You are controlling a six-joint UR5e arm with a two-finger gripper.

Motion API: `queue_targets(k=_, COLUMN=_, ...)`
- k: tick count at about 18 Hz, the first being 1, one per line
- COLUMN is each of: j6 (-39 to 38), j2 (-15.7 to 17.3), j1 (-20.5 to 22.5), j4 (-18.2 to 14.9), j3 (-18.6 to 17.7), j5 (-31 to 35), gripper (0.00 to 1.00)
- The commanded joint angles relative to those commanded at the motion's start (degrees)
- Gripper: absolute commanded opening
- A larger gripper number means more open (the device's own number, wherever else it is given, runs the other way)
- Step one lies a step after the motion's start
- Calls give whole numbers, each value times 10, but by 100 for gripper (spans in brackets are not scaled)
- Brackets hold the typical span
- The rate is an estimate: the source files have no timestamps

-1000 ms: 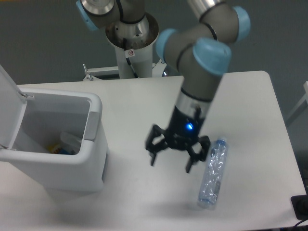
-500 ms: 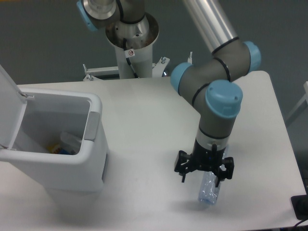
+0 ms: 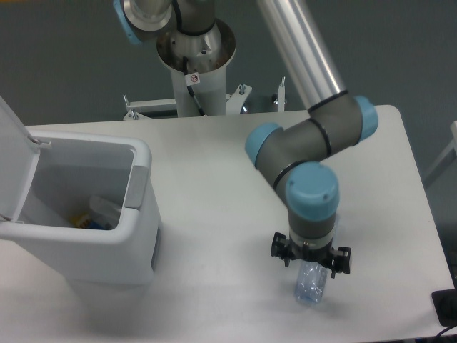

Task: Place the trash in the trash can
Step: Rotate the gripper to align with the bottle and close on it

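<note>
A clear plastic bottle [image 3: 310, 283], one piece of trash, lies on the white table near the front right. Only its lower end shows below my gripper [image 3: 310, 259]. The gripper points straight down over the bottle, open, with one finger on each side of it. I cannot tell whether the fingers touch it. The trash can [image 3: 107, 250], a large white bin, stands at the left with its lid [image 3: 11, 164] swung up. Some pale and coloured scraps [image 3: 98, 213] lie at its bottom.
The arm's base column [image 3: 194, 64] rises behind the table's far edge. My arm's wrist [image 3: 307, 143] hangs over the table's right half. A black object [image 3: 446, 307] sits just off the front right corner.
The gripper has moved from left of the bottle to right above it and dropped down, so its fingers now straddle the bottle. The bottle and the bin have stayed put.
</note>
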Motion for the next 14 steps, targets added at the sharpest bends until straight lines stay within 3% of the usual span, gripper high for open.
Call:
queue_targets(k=4, j6=1, j2=-21, j1=-1, j4=1, j3=23, j5=2, gripper=100)
queue_targets(k=14, j6=0, j2=-50, j1=-16, j4=5, j3=21, j5=37, gripper=100)
